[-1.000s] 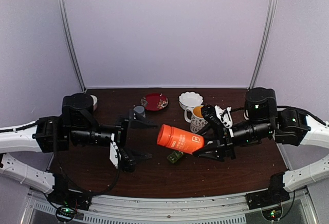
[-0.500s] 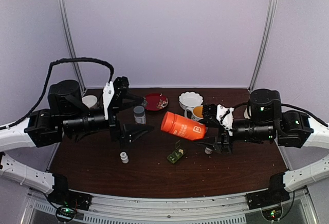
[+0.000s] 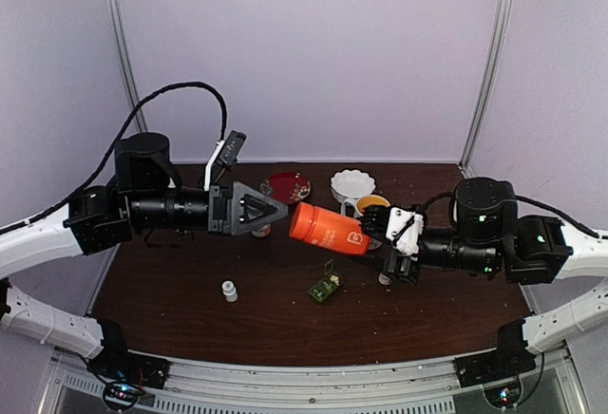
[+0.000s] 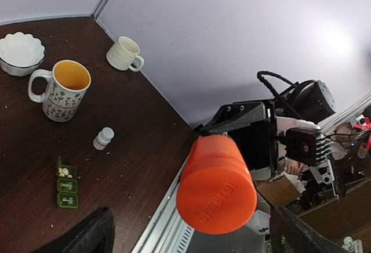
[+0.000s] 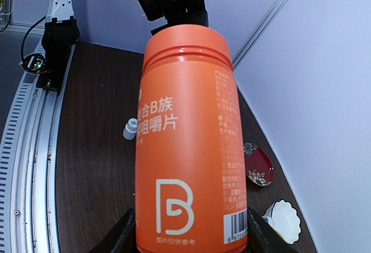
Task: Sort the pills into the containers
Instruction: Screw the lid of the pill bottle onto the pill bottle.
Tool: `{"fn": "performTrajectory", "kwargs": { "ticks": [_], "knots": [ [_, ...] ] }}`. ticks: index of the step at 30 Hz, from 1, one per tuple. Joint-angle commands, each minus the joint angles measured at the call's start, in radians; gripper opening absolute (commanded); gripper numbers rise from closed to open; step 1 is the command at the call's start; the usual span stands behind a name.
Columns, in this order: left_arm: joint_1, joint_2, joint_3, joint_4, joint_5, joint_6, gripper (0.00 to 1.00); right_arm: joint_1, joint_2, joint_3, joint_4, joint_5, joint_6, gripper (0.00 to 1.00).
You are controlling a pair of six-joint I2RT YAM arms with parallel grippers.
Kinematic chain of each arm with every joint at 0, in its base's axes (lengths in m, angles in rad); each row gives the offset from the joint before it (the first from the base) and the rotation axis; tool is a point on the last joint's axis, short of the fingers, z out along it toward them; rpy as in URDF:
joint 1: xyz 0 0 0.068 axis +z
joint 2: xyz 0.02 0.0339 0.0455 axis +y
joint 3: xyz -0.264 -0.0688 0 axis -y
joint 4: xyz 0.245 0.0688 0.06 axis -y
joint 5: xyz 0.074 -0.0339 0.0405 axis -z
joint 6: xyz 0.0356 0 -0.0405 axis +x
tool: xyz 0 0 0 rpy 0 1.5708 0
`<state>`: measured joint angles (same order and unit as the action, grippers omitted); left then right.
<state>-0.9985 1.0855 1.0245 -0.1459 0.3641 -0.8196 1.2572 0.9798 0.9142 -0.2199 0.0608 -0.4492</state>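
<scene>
Gripping orange bottle (image 3: pixel 330 232) in right jaws, left jaws wide, pill box (image 3: pixel 324 289) lying apart

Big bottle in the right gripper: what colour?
Orange all over, cap included, with white lettering. The right wrist view shows the bottle best.

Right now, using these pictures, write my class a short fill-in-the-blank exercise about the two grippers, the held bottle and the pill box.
1. The right gripper grips a bottle coloured ____.
2. The left gripper faces the bottle's cap with its jaws ____.
3. White pills lie in one compartment of the dark ____ pill box.

Missing words: orange; open; green.
</scene>
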Motion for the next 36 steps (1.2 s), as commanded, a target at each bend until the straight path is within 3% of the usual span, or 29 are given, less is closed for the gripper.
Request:
{"fn": "performTrajectory", "kwargs": {
  "ticks": [1,10,16,22,31,36],
  "knots": [
    [0.000,0.016,0.015,0.065,0.082,-0.083,0.97,0.018,0.030,0.057,0.014,0.042,-0.018,0.00],
    [0.001,0.071,0.026,0.066,0.130,-0.089,0.98,0.021,0.056,0.070,0.017,0.039,-0.018,0.00],
    [0.000,0.085,0.036,0.066,0.141,-0.089,0.92,0.023,0.082,0.081,0.001,0.042,-0.019,0.00],
    [0.000,0.091,0.039,0.067,0.148,-0.085,0.72,0.023,0.098,0.084,0.002,0.054,-0.016,0.00],
    [0.000,0.096,0.042,0.060,0.165,-0.078,0.61,0.022,0.110,0.092,-0.004,0.058,-0.013,0.00],
    [0.001,0.096,0.050,0.045,0.174,-0.059,0.40,0.022,0.110,0.095,-0.011,0.047,-0.006,0.00]
  ]
}}
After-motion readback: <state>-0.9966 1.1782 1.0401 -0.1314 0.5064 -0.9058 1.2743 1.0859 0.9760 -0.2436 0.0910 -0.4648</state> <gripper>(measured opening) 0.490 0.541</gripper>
